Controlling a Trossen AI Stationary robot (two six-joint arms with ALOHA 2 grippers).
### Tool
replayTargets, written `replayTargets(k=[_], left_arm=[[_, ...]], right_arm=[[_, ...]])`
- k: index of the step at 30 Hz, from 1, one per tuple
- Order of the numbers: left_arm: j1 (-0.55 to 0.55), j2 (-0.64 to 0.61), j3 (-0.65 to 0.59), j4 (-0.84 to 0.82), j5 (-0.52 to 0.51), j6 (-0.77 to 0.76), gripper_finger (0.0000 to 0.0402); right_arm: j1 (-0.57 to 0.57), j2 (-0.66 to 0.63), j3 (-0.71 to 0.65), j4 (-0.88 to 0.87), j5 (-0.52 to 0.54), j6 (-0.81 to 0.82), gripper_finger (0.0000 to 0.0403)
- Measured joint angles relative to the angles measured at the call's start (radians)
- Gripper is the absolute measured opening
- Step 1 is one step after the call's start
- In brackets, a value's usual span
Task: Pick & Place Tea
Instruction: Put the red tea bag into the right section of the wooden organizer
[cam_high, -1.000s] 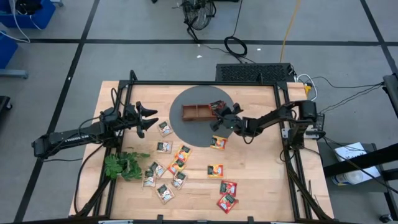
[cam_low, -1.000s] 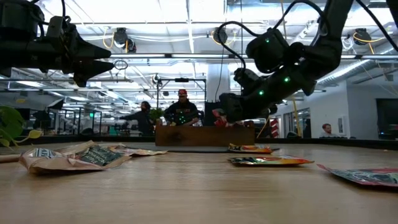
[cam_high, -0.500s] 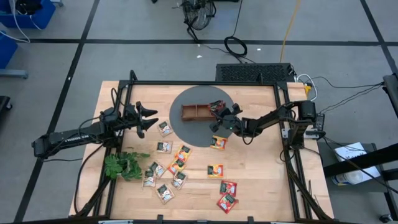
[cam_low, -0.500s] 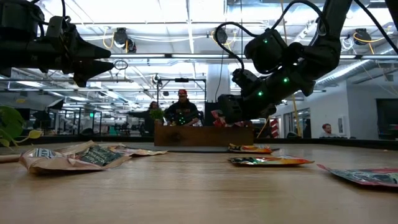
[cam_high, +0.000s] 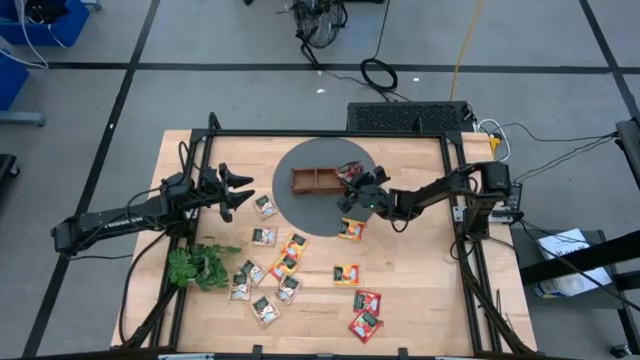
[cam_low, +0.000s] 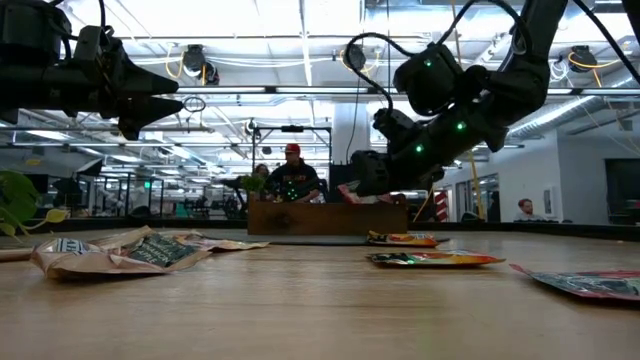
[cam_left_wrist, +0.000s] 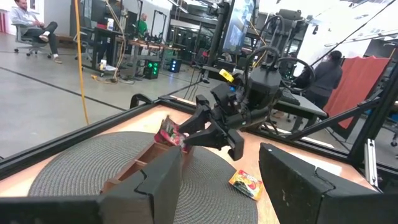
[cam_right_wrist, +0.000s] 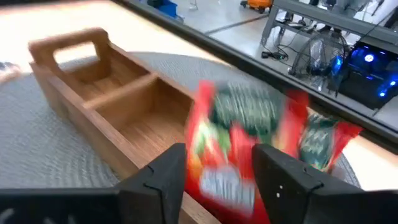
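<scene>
Right wrist view shows a red sachet (cam_right_wrist: 233, 155) over the tray (cam_right_wrist: 124, 118).

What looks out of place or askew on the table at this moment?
A green plant sprig lies among the tea sachets near the table's left front edge; it is no tea. At the wooden tray's right end, a red sachet stands tilted over the rim, beside the right gripper.

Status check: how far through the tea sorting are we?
Early. Done: little, with sachets only in the tray's right end compartment. In hand: the right hand, open, at that end over a red sachet. Left: about a dozen loose sachets on the table; the left hand waits open.
</scene>
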Motion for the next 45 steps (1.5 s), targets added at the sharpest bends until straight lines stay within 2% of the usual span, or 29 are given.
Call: replayTargets(k=[12,14,18,21,26,30,32,35,39,42,45], left_arm=[[0.0,0.0,0.0,0.0,0.0,0.0,0.0214],[0.0,0.0,0.0,0.0,0.0,0.0,0.0214],[0.0,0.0,0.0,0.0,0.0,0.0,0.0214],[0.0,0.0,0.0,0.0,0.0,0.0,0.0214],[0.0,0.0,0.0,0.0,0.0,0.0,0.0214],[0.0,0.0,0.0,0.0,0.0,0.0,0.0214],[0.0,0.0,0.0,0.0,0.0,0.0,0.0214],[0.0,0.0,0.0,0.0,0.0,0.0,0.0214],[0.0,0.0,0.0,0.0,0.0,0.0,0.0214],[0.0,0.0,0.0,0.0,0.0,0.0,0.0214],[0.0,0.0,0.0,0.0,0.0,0.0,0.0214]], right_arm=[[0.044,-0.185,0.0,-0.007,-0.023,-0.157,0.0156],[0.052,-0.205,0.0,-0.032,-0.128,-0.17,0.0156],[0.075,-0.239,0.0,-0.105,-0.437,-0.103,0.016],[0.129,-0.261,0.0,-0.212,-0.542,-0.08,0.0169],[0.271,-0.271,0.033,-0.436,-0.55,0.006,0.0204],[0.421,-0.265,0.17,-0.709,-0.543,0.104,0.0222],[0.497,-0.265,0.245,-0.861,-0.499,0.172,0.022],[0.594,-0.261,0.333,-0.997,-0.419,0.287,0.0208],[0.684,-0.237,0.385,-1.063,-0.401,0.465,0.0195],[0.728,-0.184,0.396,-1.088,-0.468,0.528,0.0194],[0.751,-0.113,0.398,-1.096,-0.561,0.525,0.0196]])
